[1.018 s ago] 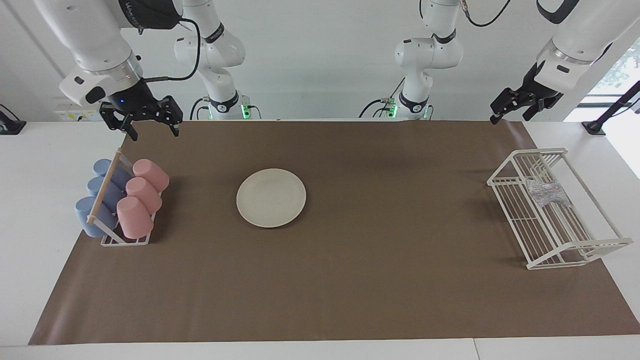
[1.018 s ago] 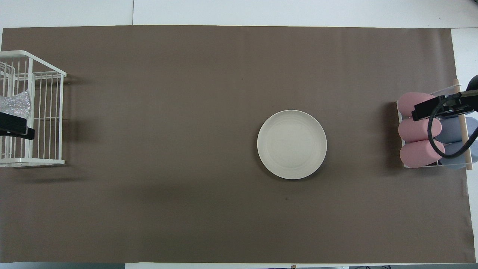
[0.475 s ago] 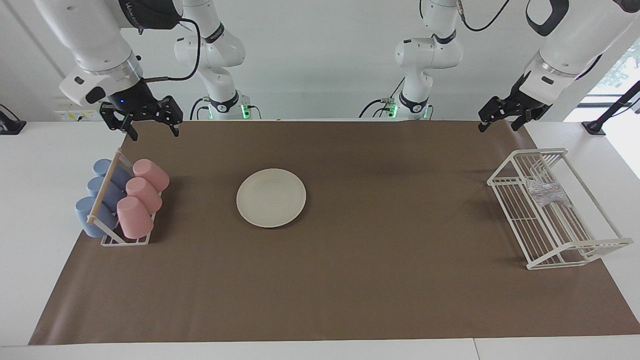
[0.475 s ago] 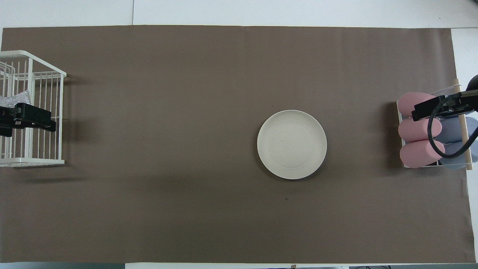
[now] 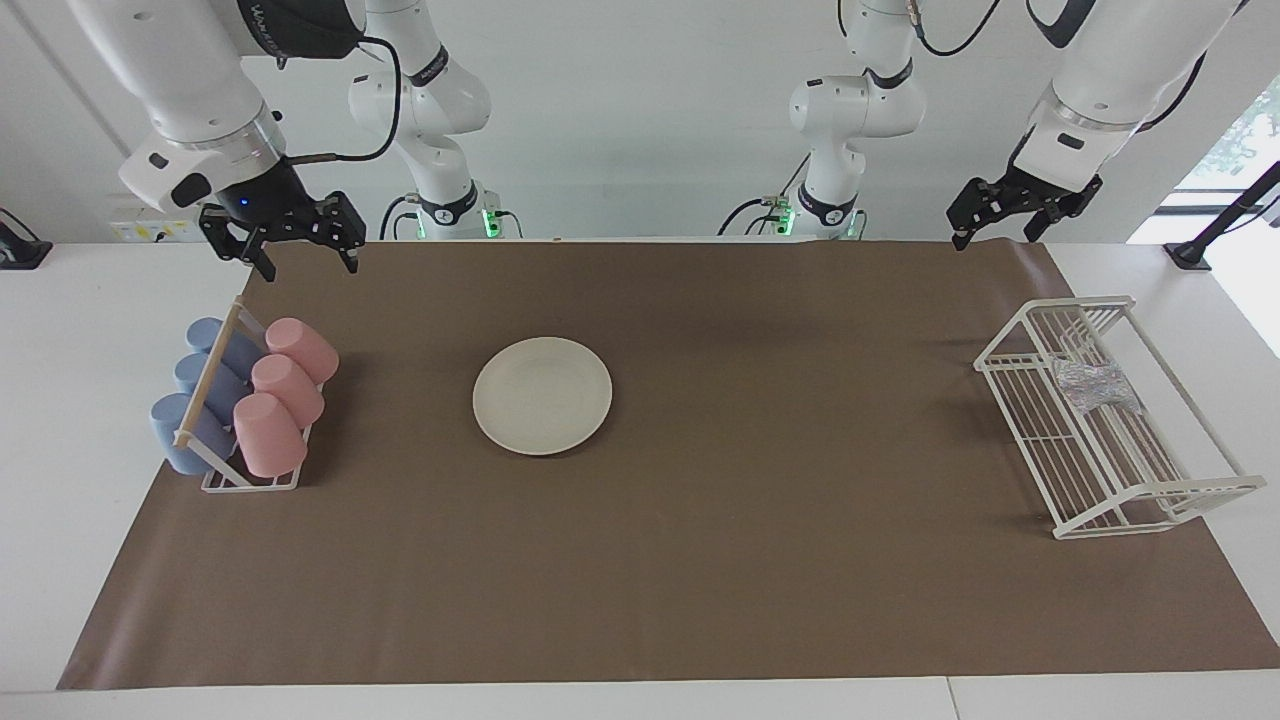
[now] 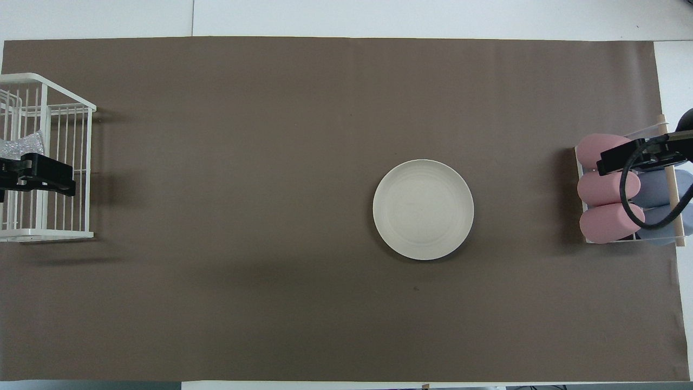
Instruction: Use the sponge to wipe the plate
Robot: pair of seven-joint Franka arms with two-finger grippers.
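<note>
Left gripper (image 5: 990, 232): jaws spread, holding nothing, up in the air midway between the mat's long edges, at the wire rack's end.
Right gripper (image 5: 300, 255): fingers apart, empty, waiting above the cup rack (image 5: 235, 425).
Wire rack (image 5: 1100, 420): its side rails hem in the sponge, so the best approach is likely straight down between them.
Plate (image 5: 542, 395): flat mid-mat, nearer the cups, well apart from the sponge.
Sponge (image 5: 1095, 385): lies in the wire rack; pinching its narrow middle should hold best.

cream plate (image 5: 542, 395), glittery silver sponge (image 5: 1092, 384)
</note>
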